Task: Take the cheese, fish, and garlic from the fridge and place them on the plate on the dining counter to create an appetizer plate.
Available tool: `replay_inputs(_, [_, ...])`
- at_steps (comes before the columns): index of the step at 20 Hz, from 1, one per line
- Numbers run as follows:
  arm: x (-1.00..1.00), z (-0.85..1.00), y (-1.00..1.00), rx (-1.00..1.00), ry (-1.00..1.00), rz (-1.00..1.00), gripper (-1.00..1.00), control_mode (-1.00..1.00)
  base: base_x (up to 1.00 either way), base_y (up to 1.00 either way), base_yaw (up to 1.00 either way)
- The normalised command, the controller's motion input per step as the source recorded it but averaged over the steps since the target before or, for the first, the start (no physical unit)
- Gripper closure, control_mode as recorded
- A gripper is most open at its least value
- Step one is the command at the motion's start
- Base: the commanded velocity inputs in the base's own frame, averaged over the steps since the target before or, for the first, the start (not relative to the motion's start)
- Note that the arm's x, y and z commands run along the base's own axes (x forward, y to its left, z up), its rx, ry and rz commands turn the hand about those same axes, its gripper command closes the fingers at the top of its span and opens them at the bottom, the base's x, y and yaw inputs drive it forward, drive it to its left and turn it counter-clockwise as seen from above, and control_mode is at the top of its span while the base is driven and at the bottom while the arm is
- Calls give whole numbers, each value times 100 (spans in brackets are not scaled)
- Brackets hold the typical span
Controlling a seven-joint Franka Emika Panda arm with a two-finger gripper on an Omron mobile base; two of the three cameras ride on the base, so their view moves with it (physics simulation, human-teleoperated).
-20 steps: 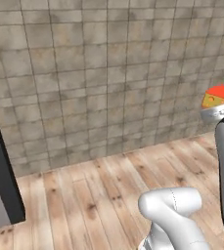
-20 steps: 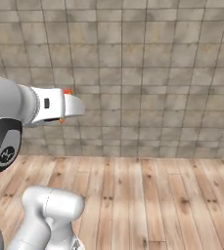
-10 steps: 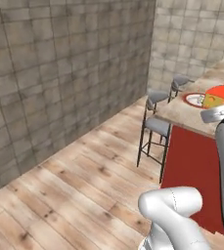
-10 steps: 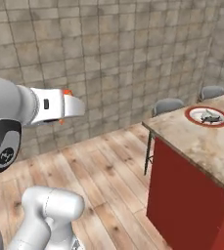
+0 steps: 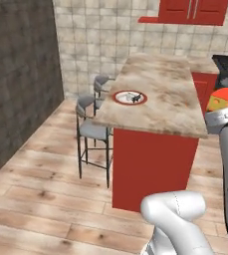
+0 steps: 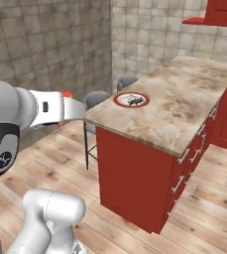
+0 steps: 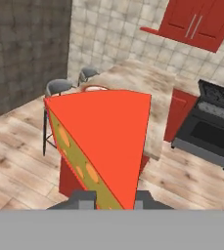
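End effector [image 7: 114,199] closed on cheese [image 7: 103,141], wedge held in the air well apart from the tabletop [image 5: 170,94], plate [image 5: 130,97] near the tabletop's left edge carrying a small dark item, two stools [image 5: 92,130] alongside

Arm [image 6: 45,106]: glossy white rounded links, dark grey joint caps. One cap carries a small white emblem. Small dark rectangular mark on the white hand housing. Gripper [image 7: 114,199] fingertips dark grey, blocky.

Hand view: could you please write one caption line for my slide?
The claw, shut on the cheese wedge, faces the dining counter with two stools beside it.
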Motion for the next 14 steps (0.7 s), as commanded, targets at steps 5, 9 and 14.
replay_inputs(5, [0,0,0,0,0,0,100,100,55,73,-48])
replay_inputs(9, [0,0,0,0,0,0,100,100,73,98,-37])
replay_inputs(14, [0,0,0,0,0,0,100,100,91,92,-29])
